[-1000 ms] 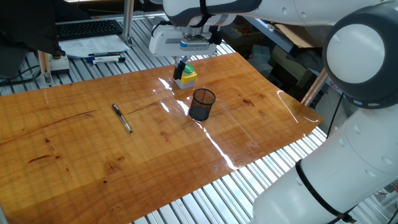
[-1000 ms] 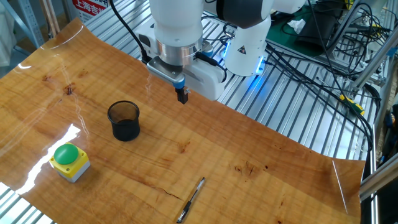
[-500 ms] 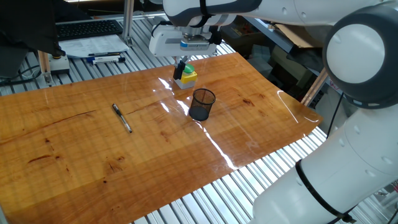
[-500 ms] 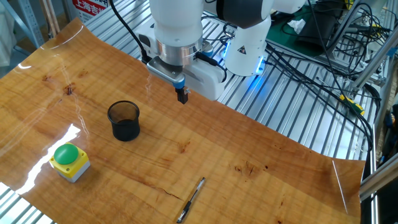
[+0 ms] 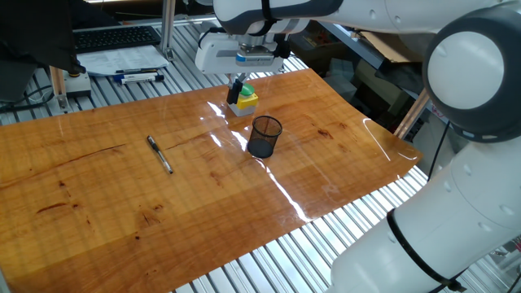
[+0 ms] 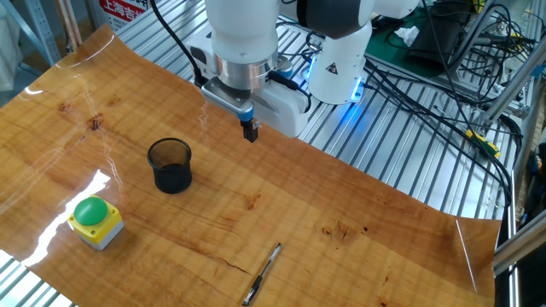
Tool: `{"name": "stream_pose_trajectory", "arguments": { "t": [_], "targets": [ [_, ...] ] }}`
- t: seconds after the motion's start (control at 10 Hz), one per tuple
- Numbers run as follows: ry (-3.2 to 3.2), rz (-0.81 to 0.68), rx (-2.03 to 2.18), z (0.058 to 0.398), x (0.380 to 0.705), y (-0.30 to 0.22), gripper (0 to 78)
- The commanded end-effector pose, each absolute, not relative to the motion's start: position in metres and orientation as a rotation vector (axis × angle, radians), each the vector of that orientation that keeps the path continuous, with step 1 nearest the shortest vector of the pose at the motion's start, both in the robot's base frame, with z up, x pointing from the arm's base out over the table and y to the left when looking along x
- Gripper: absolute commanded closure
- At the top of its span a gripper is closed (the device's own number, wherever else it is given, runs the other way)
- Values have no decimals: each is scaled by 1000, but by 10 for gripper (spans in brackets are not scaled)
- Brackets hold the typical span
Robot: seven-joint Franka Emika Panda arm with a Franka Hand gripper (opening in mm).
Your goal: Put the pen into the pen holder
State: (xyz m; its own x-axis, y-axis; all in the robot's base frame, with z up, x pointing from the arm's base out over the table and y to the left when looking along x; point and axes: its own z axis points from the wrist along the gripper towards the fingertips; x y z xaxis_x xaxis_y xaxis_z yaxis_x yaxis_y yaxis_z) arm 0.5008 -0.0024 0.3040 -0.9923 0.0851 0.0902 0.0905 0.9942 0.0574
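2 views to log. From one fixed view: your pen (image 5: 159, 154) lies flat on the wooden bench (image 5: 98, 187), left of centre, well apart from everything else. Pen holder (image 5: 264, 136) stands upright near the bench's middle, mouth up. Yellow box with green button (image 5: 243, 100) sits just behind it toward the far edge. Your pincer (image 5: 236, 88) hangs above the bench at that far edge, fingers pointing down, overlapping the yellow box from this angle; nothing between the fingers that you can see. White-and-blue marker (image 5: 138, 76) rests off the bench on the metal frame beside some papers (image 5: 122, 59).

From the other fixed view: pincer (image 6: 250, 131) hovers over the bench edge nearest the arm base, fingers drawn together, clenched on nothing. Pen holder (image 6: 171, 165) sits to its lower left, apart from it. Yellow box (image 6: 95, 222) lies near the bench's lower left corner. Pen (image 6: 261, 274) lies at the bottom edge, angled, far from both pincer and holder.
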Motion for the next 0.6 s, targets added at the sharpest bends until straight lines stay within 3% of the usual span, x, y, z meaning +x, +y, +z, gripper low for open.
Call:
{"name": "stream_pose_trajectory", "arguments": {
  "t": [0.1,0.6],
  "targets": [
    [-3046,-95,-132,306,501,-3,776],
    [-3032,-106,-135,306,501,-3,776]
  ]
}}
